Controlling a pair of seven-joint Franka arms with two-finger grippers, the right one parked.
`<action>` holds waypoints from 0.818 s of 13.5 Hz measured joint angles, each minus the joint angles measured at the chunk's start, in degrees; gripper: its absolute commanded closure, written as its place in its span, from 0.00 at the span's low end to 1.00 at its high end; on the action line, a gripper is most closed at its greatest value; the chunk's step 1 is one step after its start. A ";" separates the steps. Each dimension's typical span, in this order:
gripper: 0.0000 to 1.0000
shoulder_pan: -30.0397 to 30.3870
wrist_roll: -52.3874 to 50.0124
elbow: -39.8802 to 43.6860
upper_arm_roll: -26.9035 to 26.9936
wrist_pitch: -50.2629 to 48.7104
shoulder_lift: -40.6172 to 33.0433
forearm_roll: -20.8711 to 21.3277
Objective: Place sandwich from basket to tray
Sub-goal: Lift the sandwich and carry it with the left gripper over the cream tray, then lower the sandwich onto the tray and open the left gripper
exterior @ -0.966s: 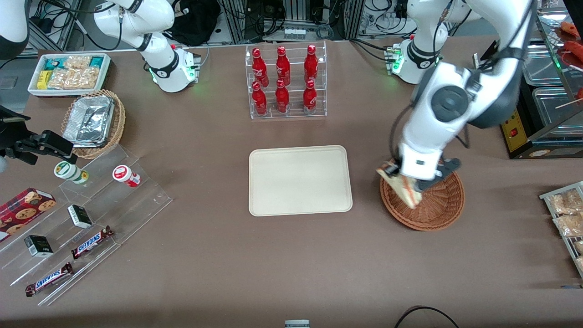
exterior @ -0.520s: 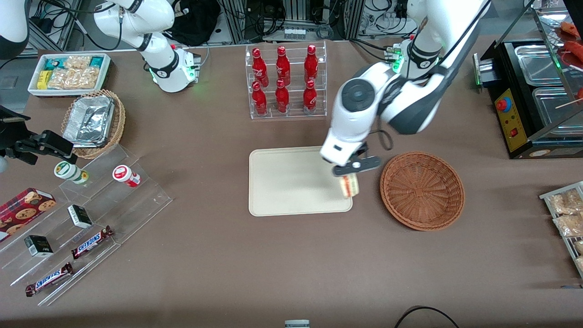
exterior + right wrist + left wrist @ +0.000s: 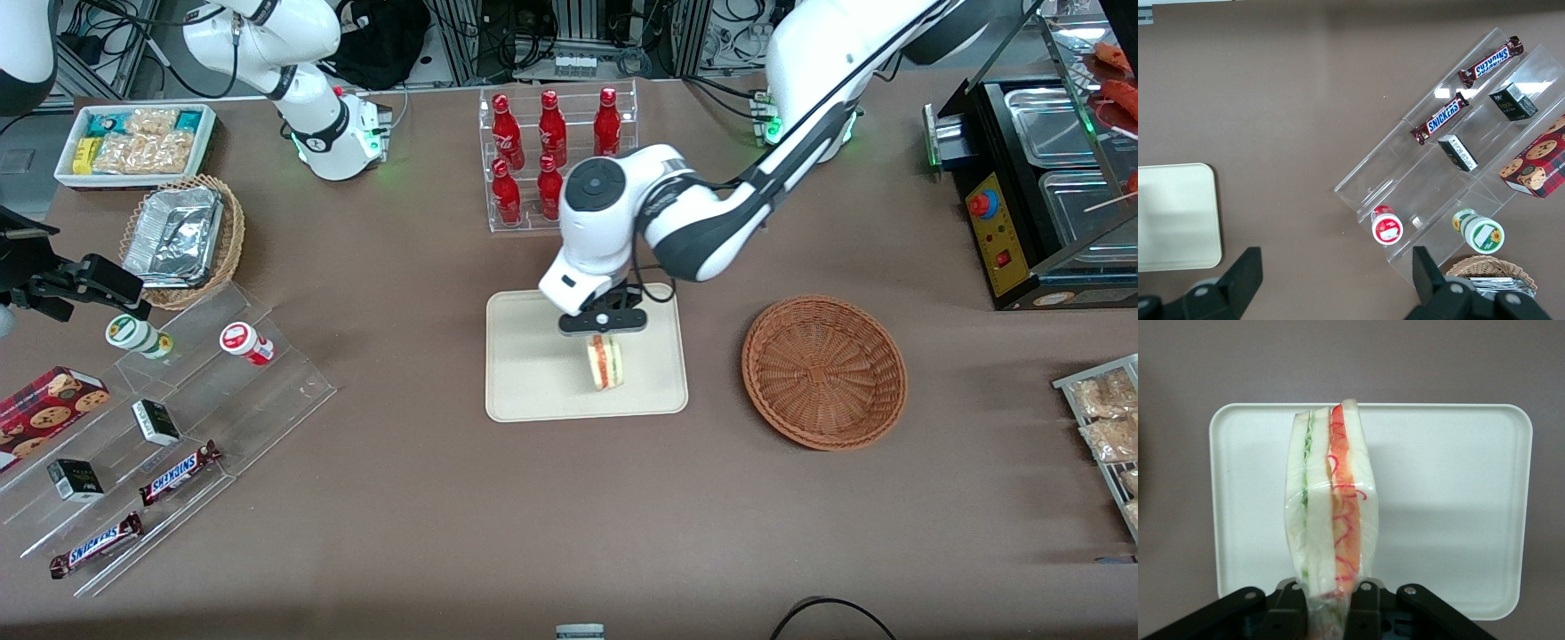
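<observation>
The tool (image 3: 603,331) grips the sandwich (image 3: 605,363) upright above the tray (image 3: 533,391); the emptied basket (image 3: 824,371) sits beside the tray, cola bottles (image 3: 551,156) farther from the camera.

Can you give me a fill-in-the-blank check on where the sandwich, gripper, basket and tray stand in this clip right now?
1. The gripper is shut on the ______.
2. The sandwich hangs above the cream ______, cut edge toward the wrist camera.
3. The reddish-brown basket beside the tray holds ______.
4. The rack of red ______ stands farther from the front camera than the tray.

Missing words: sandwich; tray; nothing; bottles
</observation>
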 measured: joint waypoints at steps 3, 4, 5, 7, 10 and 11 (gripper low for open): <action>0.86 -1.41 -2.02 2.33 0.01 0.34 4.70 4.41; 0.86 -1.59 -2.43 2.65 0.02 0.84 6.10 5.68; 0.86 -1.75 -2.83 2.82 0.02 1.39 7.38 6.76; 0.86 -2.22 -3.26 2.95 0.02 1.98 9.25 8.15; 0.85 -3.00 -3.50 3.01 0.01 3.08 10.48 8.62; 0.85 -3.27 -3.64 3.01 0.01 3.29 10.59 8.65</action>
